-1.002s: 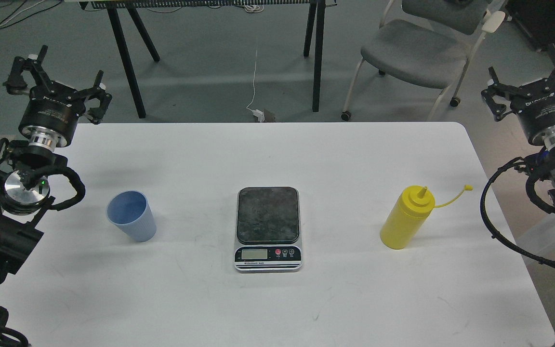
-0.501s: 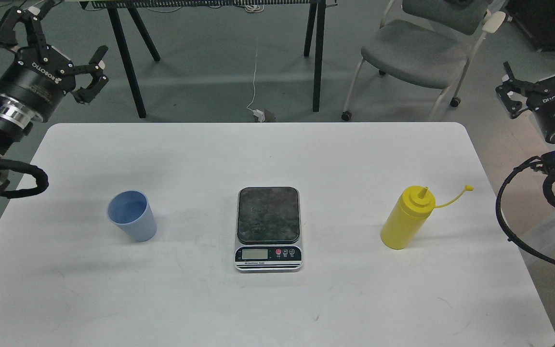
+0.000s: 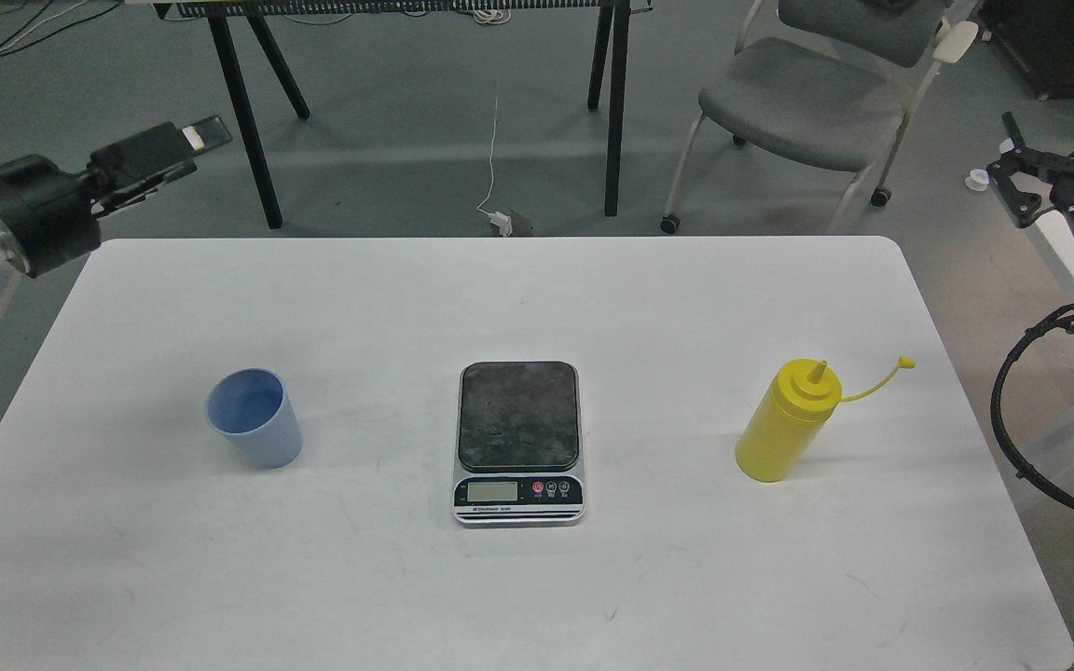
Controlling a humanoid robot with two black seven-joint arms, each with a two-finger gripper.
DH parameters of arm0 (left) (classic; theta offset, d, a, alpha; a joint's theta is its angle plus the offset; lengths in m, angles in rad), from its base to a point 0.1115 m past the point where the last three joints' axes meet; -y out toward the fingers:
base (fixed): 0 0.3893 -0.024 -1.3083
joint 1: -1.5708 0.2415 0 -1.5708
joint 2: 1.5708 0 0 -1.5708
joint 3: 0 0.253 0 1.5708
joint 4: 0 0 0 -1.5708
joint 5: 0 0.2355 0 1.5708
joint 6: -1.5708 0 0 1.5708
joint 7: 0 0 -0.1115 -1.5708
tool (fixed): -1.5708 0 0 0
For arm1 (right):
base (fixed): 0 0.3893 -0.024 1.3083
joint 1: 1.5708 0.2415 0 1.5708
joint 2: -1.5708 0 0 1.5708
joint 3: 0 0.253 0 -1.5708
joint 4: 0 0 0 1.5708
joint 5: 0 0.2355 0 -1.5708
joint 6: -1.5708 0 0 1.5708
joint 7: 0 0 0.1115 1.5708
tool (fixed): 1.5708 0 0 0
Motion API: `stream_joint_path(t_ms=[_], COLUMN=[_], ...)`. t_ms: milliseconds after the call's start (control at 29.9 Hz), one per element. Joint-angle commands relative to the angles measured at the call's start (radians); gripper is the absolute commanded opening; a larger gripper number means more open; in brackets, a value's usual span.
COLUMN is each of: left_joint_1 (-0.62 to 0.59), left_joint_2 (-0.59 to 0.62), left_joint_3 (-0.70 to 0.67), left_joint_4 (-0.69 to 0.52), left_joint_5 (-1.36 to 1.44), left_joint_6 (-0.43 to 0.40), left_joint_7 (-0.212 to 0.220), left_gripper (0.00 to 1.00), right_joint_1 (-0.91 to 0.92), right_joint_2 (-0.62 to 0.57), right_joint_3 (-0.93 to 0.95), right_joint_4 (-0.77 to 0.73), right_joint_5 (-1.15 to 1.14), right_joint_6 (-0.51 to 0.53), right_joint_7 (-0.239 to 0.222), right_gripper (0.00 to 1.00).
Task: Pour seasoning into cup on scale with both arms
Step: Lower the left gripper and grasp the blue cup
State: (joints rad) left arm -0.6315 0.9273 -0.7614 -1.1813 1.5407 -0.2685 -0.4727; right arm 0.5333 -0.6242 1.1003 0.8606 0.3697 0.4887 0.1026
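Note:
The light blue ribbed cup [image 3: 254, 417] stands upright on the white table [image 3: 537, 298], left of centre. The scale [image 3: 518, 443] lies in the middle with its dark plate bare. The yellow squeeze bottle [image 3: 787, 421] stands upright to the right, its small cap [image 3: 907, 362] hanging out on its tether. My left gripper [image 3: 201, 138] is beyond the table's far left corner, turned side-on, so its fingers overlap. My right gripper [image 3: 1073, 140] is off the table's right side, partly cut by the view's edge; its one visible finger [image 3: 1012, 172] is splayed wide. Both are empty and far from the objects.
A grey chair [image 3: 807, 93] stands behind the table's far right. Black legs of another table [image 3: 613, 102] stand on the floor behind, with a white cable and plug [image 3: 497, 219] between them. My right arm's cable loop [image 3: 1012, 438] hangs by the table's right edge.
My left arm has swung out to the left and its gripper has turned side-on, pointing right. My right arm has drawn farther right, partly out of view. The cup, scale and bottle have not moved.

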Motion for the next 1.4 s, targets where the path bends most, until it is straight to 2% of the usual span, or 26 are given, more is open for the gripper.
stream_joint_path(t_ms=[0, 134, 234, 334, 501, 635, 735, 802, 868, 1236, 1370], left_joint_1=[-0.002, -0.005, -0.011, -0.002, 0.000, 0.000, -0.002, -0.002, -0.002, -0.002, -0.014], left_joint_2=[0.007, 0.007, 0.004, -0.008, -0.008, -0.024, -0.053, -0.067, -0.076, -0.074, -0.076], left_joint_3=[0.126, 0.307, 0.393, 0.415, 0.490, 0.533, 0.539, 0.539, 0.539, 0.540, 0.537], left_joint_4=[0.000, 0.015, 0.045, 0.114, 0.155, 0.186, 0.204, 0.223, 0.236, 0.241, 0.233], left_joint_5=[0.182, 0.385, 0.489, 0.510, 0.509, 0.496, 0.495, 0.493, 0.475, 0.446, 0.441], left_joint_6=[0.129, 0.283, 0.341, 0.348, 0.356, 0.408, 0.414, 0.416, 0.416, 0.414, 0.413], left_joint_7=[-0.006, -0.001, 0.006, 0.005, -0.003, -0.007, -0.007, -0.007, -0.009, -0.016, -0.016], left_gripper=[0.93, 0.91, 0.87, 0.80, 0.59, 0.52, 0.51, 0.45, 0.33, 0.10, 0.06], right_joint_1=[-0.007, -0.021, -0.033, -0.047, -0.061, -0.061, -0.061, -0.062, -0.062, -0.091, -0.099], right_joint_2=[-0.015, -0.026, -0.028, -0.029, -0.031, -0.031, -0.031, -0.031, -0.037, -0.051, -0.051], right_joint_3=[0.004, 0.019, 0.027, 0.039, 0.053, 0.053, 0.055, 0.055, 0.055, 0.067, 0.069], right_joint_4=[0.000, 0.001, 0.001, 0.017, 0.037, 0.038, 0.041, 0.044, 0.044, 0.046, 0.046], right_joint_5=[0.000, 0.000, 0.000, 0.000, 0.000, 0.000, 0.000, 0.000, 0.000, 0.000, 0.000], right_joint_6=[0.000, 0.000, 0.000, 0.000, 0.000, 0.000, 0.000, 0.000, 0.000, 0.000, 0.000], right_joint_7=[0.000, 0.000, 0.000, 0.000, 0.000, 0.002, 0.002, 0.002, 0.002, 0.002, 0.003], right_gripper=[1.00, 1.00, 1.00, 1.00, 1.00, 1.00, 1.00, 1.00, 1.00, 1.00, 1.00])
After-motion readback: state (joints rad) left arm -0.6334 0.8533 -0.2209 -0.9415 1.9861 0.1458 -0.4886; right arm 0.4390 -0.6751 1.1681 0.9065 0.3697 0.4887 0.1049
